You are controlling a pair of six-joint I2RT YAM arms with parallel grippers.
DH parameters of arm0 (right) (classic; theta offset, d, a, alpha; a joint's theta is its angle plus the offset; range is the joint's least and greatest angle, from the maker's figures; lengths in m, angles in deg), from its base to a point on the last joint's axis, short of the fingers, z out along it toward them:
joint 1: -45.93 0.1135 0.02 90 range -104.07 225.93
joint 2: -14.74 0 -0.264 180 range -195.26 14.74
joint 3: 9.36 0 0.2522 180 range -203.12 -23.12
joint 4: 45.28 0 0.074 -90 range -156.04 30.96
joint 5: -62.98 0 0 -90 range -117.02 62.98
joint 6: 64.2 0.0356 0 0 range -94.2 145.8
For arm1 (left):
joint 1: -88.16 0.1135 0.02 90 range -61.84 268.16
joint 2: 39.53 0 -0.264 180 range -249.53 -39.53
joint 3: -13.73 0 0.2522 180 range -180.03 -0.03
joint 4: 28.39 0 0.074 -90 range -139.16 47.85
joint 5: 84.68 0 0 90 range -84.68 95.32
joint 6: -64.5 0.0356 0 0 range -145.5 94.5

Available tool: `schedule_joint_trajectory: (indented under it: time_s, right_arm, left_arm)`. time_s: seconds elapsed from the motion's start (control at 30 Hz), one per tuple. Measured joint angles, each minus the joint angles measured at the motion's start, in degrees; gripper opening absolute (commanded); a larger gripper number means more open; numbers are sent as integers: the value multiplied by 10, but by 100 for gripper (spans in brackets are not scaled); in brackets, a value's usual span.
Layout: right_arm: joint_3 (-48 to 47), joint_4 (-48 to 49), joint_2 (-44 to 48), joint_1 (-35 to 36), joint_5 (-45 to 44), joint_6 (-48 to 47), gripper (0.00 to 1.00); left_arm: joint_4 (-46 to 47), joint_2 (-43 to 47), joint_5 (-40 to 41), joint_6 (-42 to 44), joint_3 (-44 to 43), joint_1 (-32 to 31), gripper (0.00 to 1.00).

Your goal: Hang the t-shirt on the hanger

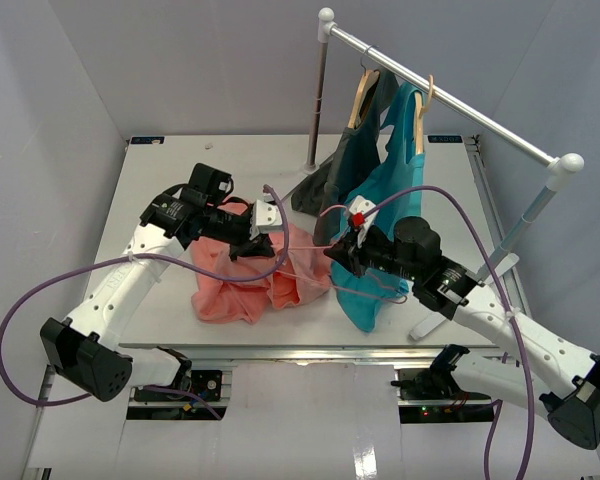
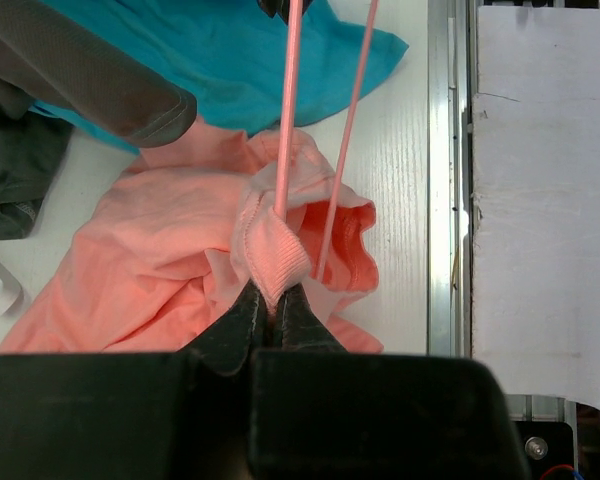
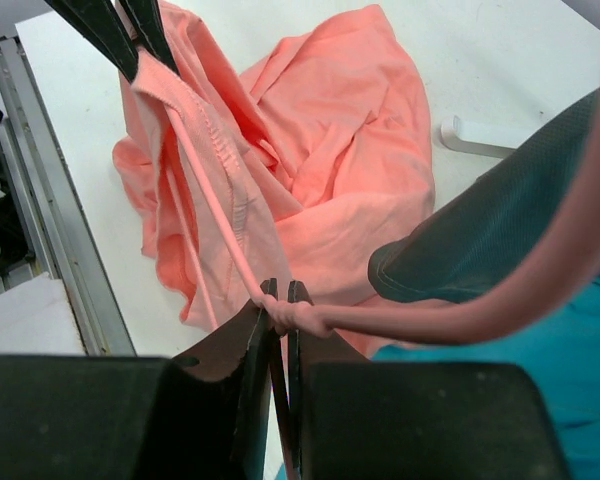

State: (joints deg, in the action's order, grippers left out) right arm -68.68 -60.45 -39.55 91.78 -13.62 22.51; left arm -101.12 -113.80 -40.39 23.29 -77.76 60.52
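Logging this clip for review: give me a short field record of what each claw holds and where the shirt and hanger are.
left claw: shut on the t-shirt collar
right claw: shut on the hanger
hanger: rods reach into the neck opening
t-shirt: bunched on the table, not yet hung
rack: teal shirt and dark grey shirt hang on it

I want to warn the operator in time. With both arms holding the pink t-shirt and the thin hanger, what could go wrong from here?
1. The left jaws pinch only a small fold of the t-shirt edge; it may slip out if the hanger pushes against it.
2. The right jaws hold the thin hanger at one narrow spot, so it could twist in the grip.
3. The teal shirt hangs right beside the right arm and might snag.
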Motion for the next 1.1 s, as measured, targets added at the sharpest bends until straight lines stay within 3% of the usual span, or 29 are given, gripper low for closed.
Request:
schedule_joint_trajectory:
  time_s: [0.23, 0.7, 1.1]
  right_arm:
    - [-4, 29, -27, -8, 17, 9, 8]
    - [-18, 30, -45, -13, 27, 30, 8]
    - [-26, 59, -89, 5, 52, 47, 8]
  left_arm:
    - [-6, 0, 1, 5, 0, 13, 0]
    - [3, -12, 6, -3, 3, 9, 16]
    - [28, -36, 0, -24, -3, -30, 16]
